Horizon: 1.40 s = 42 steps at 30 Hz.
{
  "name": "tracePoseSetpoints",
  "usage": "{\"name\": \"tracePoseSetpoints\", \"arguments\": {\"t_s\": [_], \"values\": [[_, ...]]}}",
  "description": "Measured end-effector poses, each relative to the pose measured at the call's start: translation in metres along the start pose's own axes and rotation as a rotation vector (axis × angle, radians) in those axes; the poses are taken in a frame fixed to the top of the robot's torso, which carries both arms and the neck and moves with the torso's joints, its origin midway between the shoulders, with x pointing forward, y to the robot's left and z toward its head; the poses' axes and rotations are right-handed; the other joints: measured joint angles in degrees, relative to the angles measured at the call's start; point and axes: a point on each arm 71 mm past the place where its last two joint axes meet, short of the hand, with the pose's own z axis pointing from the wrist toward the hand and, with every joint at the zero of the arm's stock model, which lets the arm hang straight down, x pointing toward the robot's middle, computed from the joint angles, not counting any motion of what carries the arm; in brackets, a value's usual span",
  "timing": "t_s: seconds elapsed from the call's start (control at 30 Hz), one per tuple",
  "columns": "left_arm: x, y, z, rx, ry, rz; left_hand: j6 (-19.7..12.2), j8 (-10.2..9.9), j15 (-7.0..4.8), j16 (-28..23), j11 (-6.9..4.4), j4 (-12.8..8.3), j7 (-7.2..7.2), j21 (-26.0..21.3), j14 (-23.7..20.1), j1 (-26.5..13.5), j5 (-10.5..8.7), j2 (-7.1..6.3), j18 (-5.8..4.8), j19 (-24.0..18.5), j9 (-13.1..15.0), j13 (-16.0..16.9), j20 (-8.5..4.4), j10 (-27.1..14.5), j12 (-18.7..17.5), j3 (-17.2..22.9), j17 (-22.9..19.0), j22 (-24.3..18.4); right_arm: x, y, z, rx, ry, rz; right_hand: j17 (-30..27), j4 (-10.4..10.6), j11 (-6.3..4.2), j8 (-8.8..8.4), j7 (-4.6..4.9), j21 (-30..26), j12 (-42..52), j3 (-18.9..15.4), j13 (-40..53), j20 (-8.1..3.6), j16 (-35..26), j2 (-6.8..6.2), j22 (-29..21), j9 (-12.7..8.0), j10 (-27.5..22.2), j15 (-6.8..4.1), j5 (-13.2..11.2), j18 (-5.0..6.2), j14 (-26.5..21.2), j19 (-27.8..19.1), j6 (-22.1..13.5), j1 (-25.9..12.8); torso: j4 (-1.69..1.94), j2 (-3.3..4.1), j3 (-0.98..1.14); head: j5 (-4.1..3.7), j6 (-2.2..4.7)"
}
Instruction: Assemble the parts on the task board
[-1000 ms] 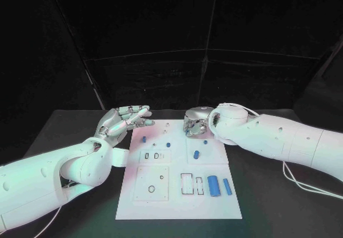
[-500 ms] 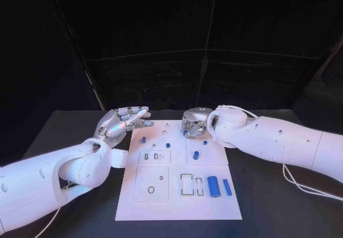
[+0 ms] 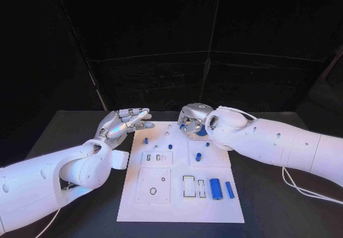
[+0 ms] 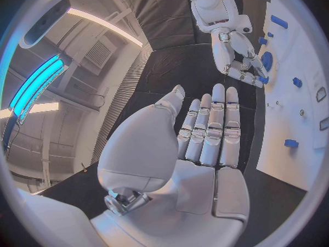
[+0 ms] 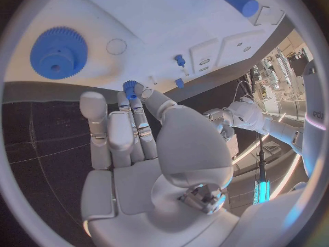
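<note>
Between the right hand (image 5: 140,142) fingertips, a small blue gear (image 5: 130,88) is being pinched above the task board (image 3: 179,203); left hand (image 3: 123,122) is hovering beside it, fingers straight, holding nothing.

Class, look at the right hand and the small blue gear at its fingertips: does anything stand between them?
Nothing visible does. The right hand already pinches the small blue gear at its fingertips, above the far edge of the task board. The large blue gear lies apart, to one side.
</note>
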Motion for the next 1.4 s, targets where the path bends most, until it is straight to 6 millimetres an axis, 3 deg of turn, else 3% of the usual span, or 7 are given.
{"name": "tracePoseSetpoints", "arguments": {"t_s": [0.53, 1.4], "values": [[0.001, -0.001, 0.000, 0.001, 0.004, -0.001, 0.2, -0.2, 0.00, -0.2, 0.00, -0.2, 0.20, -0.4, 0.0, 0.0, 0.00, 0.00, -0.01, 0.0, 0.0, 0.0, 0.00, 0.0, 0.0, 0.2, 0.0, -0.1, 0.000, 0.013, 0.024, -0.021, -0.073, -0.005, 0.4, 0.0, 0.00, 0.00, 0.00, 0.2, -0.2, 0.4, 0.0, 0.00, 0.3, -0.23, 0.4, 0.0, 0.0, 0.00, 0.0, 0.01, 0.0, 0.0, 0.0, 0.2, -0.01, 0.23, 0.07, 0.80, 0.08], [0.005, -0.002, 0.002, 0.003, 0.012, -0.004, 0.2, -0.2, 0.00, -0.2, 0.00, -0.3, 0.20, -0.4, 0.0, 0.0, 0.00, 0.00, -0.01, 0.0, 0.0, 0.0, 0.00, 0.0, 0.0, 0.0, 0.0, -0.1, 0.007, 0.026, 0.039, -0.046, -0.053, -0.007, 0.5, 0.4, 0.00, 0.00, 0.00, 0.4, -0.4, 0.8, 0.0, 0.00, 0.5, -0.54, 0.5, 0.0, 0.0, 0.00, -0.3, 0.01, 0.0, 0.0, 0.0, -0.1, 0.00, 0.47, 0.10, 1.13, -0.36]]}}
